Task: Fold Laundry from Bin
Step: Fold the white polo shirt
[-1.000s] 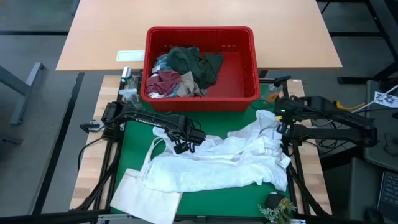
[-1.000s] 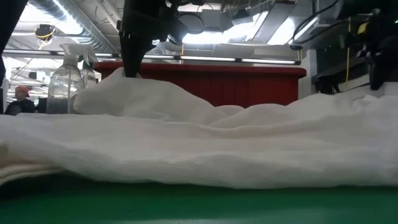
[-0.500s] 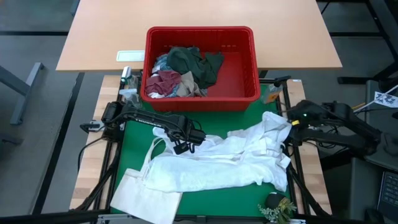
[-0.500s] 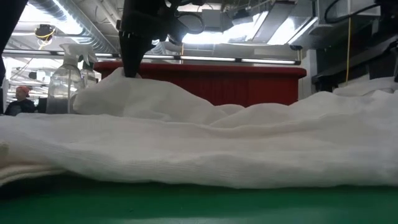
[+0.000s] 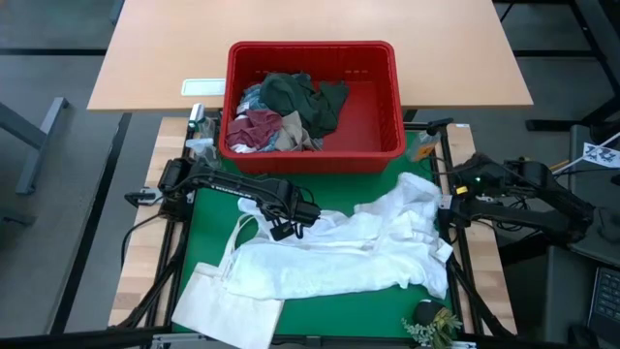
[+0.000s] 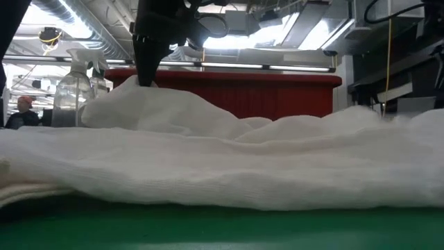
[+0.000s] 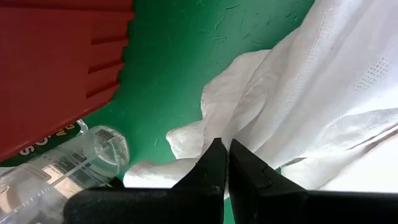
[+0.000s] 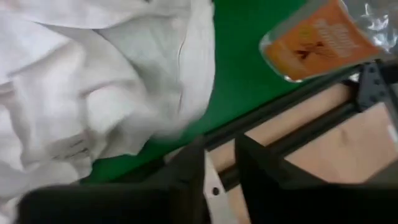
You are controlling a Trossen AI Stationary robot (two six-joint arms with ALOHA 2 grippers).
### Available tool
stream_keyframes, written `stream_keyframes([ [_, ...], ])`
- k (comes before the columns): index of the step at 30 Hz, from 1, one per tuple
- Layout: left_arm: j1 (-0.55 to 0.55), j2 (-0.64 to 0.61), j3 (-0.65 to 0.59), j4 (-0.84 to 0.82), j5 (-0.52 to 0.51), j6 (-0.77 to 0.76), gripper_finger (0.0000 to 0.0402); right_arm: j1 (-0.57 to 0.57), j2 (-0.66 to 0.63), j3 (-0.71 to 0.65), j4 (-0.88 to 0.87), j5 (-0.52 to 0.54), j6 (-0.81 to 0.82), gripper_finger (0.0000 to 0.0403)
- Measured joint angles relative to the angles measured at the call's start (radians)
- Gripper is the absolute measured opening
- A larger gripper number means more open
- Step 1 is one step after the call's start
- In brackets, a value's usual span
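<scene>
Spreading across the green counter (image 5: 320, 310), a white garment (image 5: 339, 257) lies in front of the red bin (image 5: 312, 150), which holds dark green, maroon and tan laundry (image 5: 286, 111) seen only from above. The low view shows just the bin's wall behind the cloth. The left tool (image 7: 222, 155) is closed, pinching the garment's edge. The right tool (image 8: 219, 163), jaws parted with nothing between them, sits at the counter's right edge beside the cloth

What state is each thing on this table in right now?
White garment: spread out, crumpled, unfolded.
Red bin: holding a pile of clothes.
Left pincer: shut on the white garment.
Right pincer: open, empty, at the table edge.
Tote bag: lying flat.
</scene>
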Motion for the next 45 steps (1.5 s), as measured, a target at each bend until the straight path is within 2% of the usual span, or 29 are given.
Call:
stream_keyframes([
  [5, -0.001, 0.000, 0.000, 0.000, 0.000, 0.000, 0.0000, 0.000, 0.000, 0.000, 0.000, 0.088, -0.001, 0.0154],
  [8, -0.001, 0.000, 0.000, 0.000, 0.000, 0.000, 0.0000, 0.000, 0.009, 0.009, 0.003, 0.075, -0.005, 0.0168],
  [12, -0.001, 0.000, 0.000, 0.000, 0.000, 0.000, 0.0000, 0.000, 0.014, 0.010, 0.088, -0.089, -0.028, 0.0167],
  [16, -0.001, 0.000, 0.000, 0.005, 0.000, 0.000, 0.0000, 0.000, 0.023, 0.011, 0.297, -0.281, -0.036, 0.0163],
  [21, -0.001, 0.000, 0.000, 0.014, 0.000, -0.004, 0.0000, 0.000, 0.085, 0.011, 0.519, -0.360, -0.056, 0.0161],
  [31, -0.001, 0.000, 0.000, 0.014, 0.000, -0.005, 0.0000, 0.000, 0.373, 0.011, 0.574, -0.412, -0.196, 0.0161],
  [41, -0.001, 0.000, 0.000, 0.014, 0.000, -0.005, 0.0000, 0.002, 0.755, 0.014, 0.578, -0.395, -0.425, 0.0161],
  [45, -0.002, 0.000, -0.001, 0.013, 0.000, -0.006, 0.0000, -0.001, 0.878, 0.010, 0.593, -0.386, -0.470, 0.0161],
])
